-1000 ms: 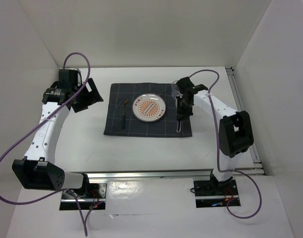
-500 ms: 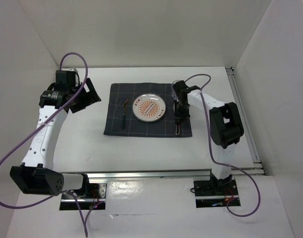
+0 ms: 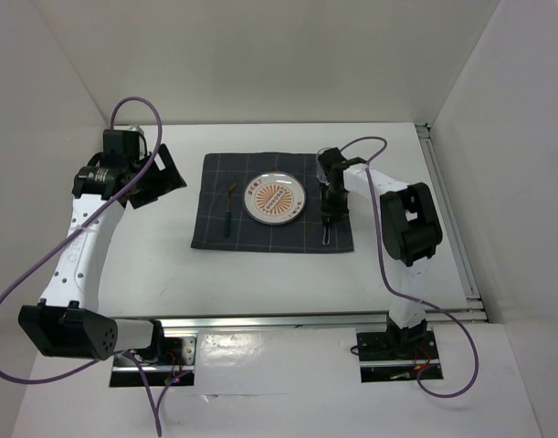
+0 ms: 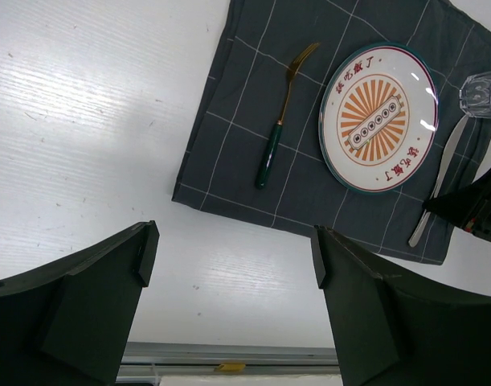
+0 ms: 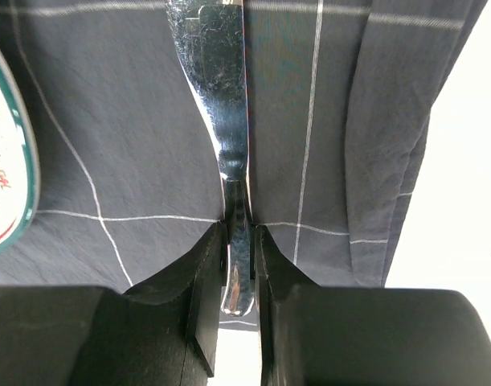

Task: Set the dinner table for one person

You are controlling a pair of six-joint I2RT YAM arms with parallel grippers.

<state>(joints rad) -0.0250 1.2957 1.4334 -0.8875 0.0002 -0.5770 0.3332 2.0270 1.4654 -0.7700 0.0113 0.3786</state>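
- Left gripper (image 3: 156, 177) hangs above the bare table (image 3: 260, 283), well left of the mat (image 3: 288, 239). Its jaws are spread wide and hold nothing.
- The table is the white top that fills the floor of the white-walled booth. Both arms are bolted at its near edge.
- The mat is dark grey with a thin check. It lies flat at the middle of the table, towards the far side.
- Fork (image 4: 280, 122), with a gold head and dark green handle, lies on the left part of the mat, just left of the plate and apart from it.
- Plate (image 3: 275, 198), with an orange sunburst and a green rim, sits at the mat's centre.
- Glass (image 4: 480, 92), clear, stands on the mat's far right corner.
- Knife (image 5: 217, 80), silver, lies along the mat's right strip, beside the plate.
- Right gripper (image 5: 238, 241) is low over the mat's right side, jaws pinching the knife's narrow part. Whether the knife rests on the cloth I cannot tell.
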